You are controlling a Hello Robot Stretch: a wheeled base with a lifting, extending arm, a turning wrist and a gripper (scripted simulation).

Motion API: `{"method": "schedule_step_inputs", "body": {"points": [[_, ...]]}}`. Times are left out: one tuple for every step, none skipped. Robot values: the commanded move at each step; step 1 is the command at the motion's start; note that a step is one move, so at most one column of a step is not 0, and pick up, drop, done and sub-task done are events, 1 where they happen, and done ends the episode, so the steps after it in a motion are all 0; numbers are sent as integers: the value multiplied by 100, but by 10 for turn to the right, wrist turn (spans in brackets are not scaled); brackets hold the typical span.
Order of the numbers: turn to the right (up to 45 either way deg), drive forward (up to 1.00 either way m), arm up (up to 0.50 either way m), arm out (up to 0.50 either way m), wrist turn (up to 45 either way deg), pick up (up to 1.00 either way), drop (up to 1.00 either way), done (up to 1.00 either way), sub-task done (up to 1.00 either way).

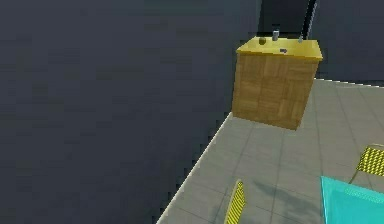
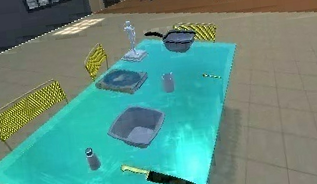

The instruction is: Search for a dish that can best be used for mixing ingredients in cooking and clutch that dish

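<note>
1 grey bowl [image 2: 136, 125] spotted, not yet grasped.
It sits on the turquoise table [image 2: 62, 142]; next, reach out to it. Of the gripper's state I cannot tell.

Soft, even light fills the room, with no hard glare. The table [image 2: 34, 161] is the brightest thing, its turquoise top glowing and faintly glossy. The bowl [image 2: 137, 126] in the middle of the table and the knife [image 2: 157, 175] near the table's close edge lay only faint, short shadows on it. Beyond the table's far end a pale patch of light [image 2: 78, 27] lies on the floor [image 2: 288, 94]. In the forward view the wall [image 1: 100, 100] left of the table is dim and dark grey, and the cabinet [image 1: 277, 80] beyond the table has a bright top and a duller front
</note>
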Motion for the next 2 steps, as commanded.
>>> {"method": "schedule_step_inputs", "body": {"points": [[0, 0, 36, 0, 0, 0, 0, 0, 0], [0, 0, 0, 30, 0, 0, 0, 0, 0]]}}
